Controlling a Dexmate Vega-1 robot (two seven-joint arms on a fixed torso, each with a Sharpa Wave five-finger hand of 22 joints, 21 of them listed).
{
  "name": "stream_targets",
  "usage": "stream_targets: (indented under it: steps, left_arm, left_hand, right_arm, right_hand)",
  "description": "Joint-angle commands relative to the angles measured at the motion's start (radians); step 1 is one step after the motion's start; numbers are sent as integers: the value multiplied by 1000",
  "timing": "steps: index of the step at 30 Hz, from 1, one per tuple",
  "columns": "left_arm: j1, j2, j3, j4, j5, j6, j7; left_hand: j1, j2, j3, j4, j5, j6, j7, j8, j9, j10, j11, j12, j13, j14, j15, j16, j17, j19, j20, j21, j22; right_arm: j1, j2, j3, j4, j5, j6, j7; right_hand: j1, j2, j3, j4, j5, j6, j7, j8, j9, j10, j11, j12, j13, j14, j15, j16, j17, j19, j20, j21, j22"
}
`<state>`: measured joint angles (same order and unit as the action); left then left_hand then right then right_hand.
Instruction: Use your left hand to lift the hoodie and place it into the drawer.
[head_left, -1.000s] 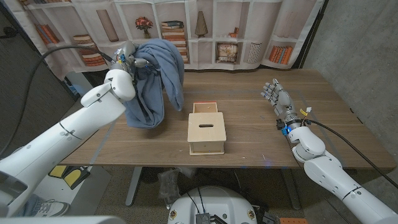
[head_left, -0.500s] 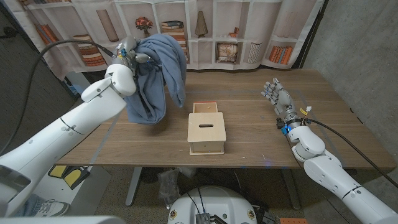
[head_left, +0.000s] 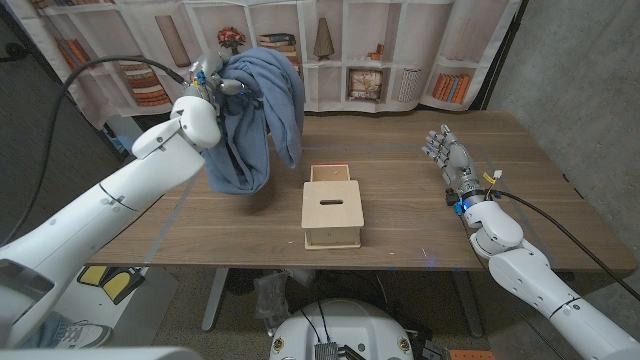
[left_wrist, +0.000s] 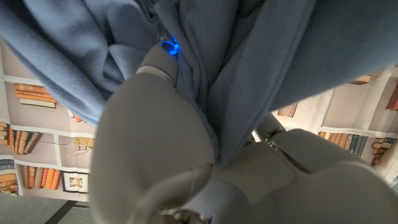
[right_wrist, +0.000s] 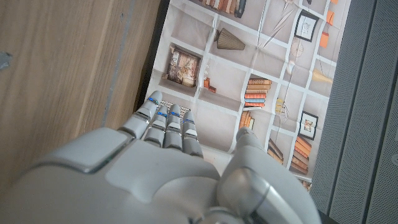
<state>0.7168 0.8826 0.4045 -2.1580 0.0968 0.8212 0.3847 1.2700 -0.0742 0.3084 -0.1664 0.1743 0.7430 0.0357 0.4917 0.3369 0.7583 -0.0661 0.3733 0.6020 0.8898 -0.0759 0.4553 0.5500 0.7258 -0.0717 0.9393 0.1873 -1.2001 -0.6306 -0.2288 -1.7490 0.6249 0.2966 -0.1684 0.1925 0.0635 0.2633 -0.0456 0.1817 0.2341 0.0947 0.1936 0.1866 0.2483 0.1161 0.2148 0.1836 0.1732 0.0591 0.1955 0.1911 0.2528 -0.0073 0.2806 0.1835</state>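
Left hand (head_left: 212, 80) is gripping the blue hoodie (head_left: 255, 120), holding it up off the bench (head_left: 420, 215), hanging just left of the wooden drawer (head_left: 331, 209). Right hand (head_left: 447, 158) is idling w/ fingers apart, holding nothing.

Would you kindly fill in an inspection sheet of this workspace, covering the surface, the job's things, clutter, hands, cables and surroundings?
Surface: wooden table, bare around the box.
Job's things: blue hoodie hangs lifted off the table at the far left; small wooden drawer sits mid-table, pulled open at its far side.
Clutter: nothing seen.
Hands: left hand grips the hoodie up high; right hand is at the table's right, fingers apart, holding nothing.
Cables: black cable loops to the left arm; another runs along the right arm.
Surroundings: bookshelf-print backdrop behind the table.
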Motion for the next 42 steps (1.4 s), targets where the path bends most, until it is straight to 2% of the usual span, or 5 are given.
stream_targets:
  steps: [1, 6, 27, 42]
  left_arm:
    - [15, 5, -48, -46, -18, -3, 4]
    - [28, 10, -64, -65, -24, -13, 8]
    - [-15, 24, -35, -89, -17, -9, -33]
    - [-2, 35, -55, -101, -41, -65, -63]
  left_hand:
    - [168, 196, 41, 32, 5, 10, 1, 0, 5, 11, -4, -2, 6, 56, -104, 7, 4, -4, -38, 9, 1]
    - [165, 195, 43, 33, 5, 10, 1, -1, 5, 12, -2, -4, 8, 58, -105, 7, 5, -5, -37, 12, 1]
    - [158, 193, 53, 32, 5, 13, 1, -4, 8, 18, -3, -15, 16, 60, -105, 3, 9, -9, -39, 25, -1]
    - [154, 190, 60, 31, 5, 15, 0, -7, 9, 18, -6, -25, 22, 62, -105, 0, 13, -10, -41, 33, -2]
  right_arm:
    - [-4, -3, 2, -11, -5, -1, -10]
    - [-6, -6, 2, -18, -9, -5, -13]
    - [-56, -4, 23, -47, -17, 16, -38]
    - [-64, -6, 29, -63, -24, 9, -46]
  right_hand:
    - [3, -2, 5, -6, 4, 6, 5, 2, 2, 10, 2, -1, 4, 9, -3, -1, 3, 9, -3, -7, 6]
    - [3, -2, 5, -6, 4, 6, 5, 2, 2, 10, 1, -1, 4, 9, -2, -1, 3, 9, -2, -8, 6]
    - [3, -2, 4, -7, 4, 6, 5, 2, 2, 9, 1, -2, 4, 10, -1, -1, 3, 10, -2, -11, 6]
    - [2, -1, 4, -7, 4, 5, 5, 2, 2, 10, 3, -2, 4, 10, -2, -1, 3, 12, -2, -13, 6]
